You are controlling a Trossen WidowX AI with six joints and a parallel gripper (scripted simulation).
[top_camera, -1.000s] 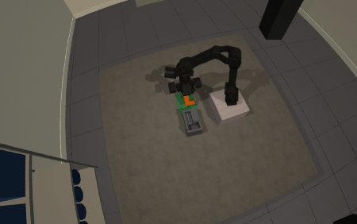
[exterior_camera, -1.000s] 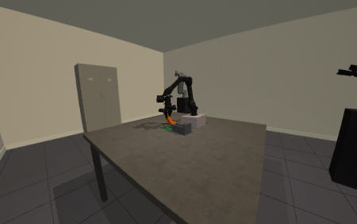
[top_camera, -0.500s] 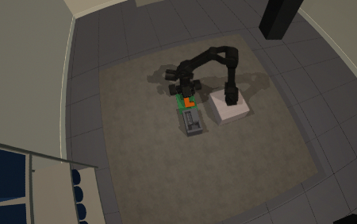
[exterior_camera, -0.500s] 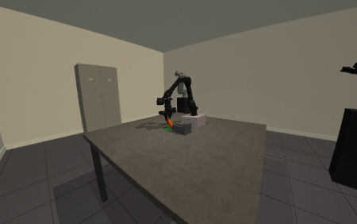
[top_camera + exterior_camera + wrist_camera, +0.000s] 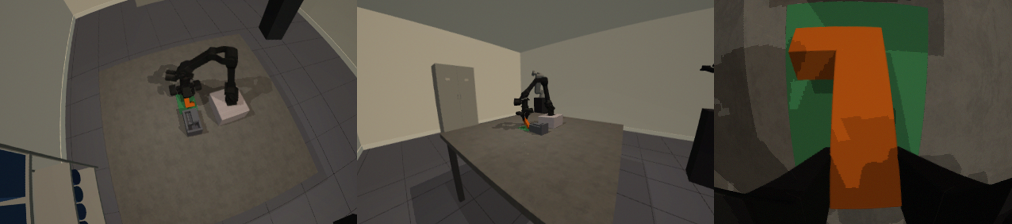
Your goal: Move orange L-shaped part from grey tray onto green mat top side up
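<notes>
The orange L-shaped part (image 5: 862, 106) is a flat bar with a short foot turning off to one side at its far end; in the wrist view its top face is bright, while the inner face of the foot and the stretch nearest the camera lie in shadow. The gripper (image 5: 864, 192) is clamped on the plain end of the bar, its dark fingers pressing from either side, and the part hangs over the green mat (image 5: 910, 76), its foot end low. Whether the foot touches the mat cannot be told. The wrist view alone shows this grasp close up. The top view instead shows the layout: the grey tray (image 5: 192, 122) just beside the mat, its pocket vacant, and the arm's white base block (image 5: 239, 112) near it on the worktop (image 5: 159, 167). The exterior view shows the part tilted steeply, not flat
</notes>
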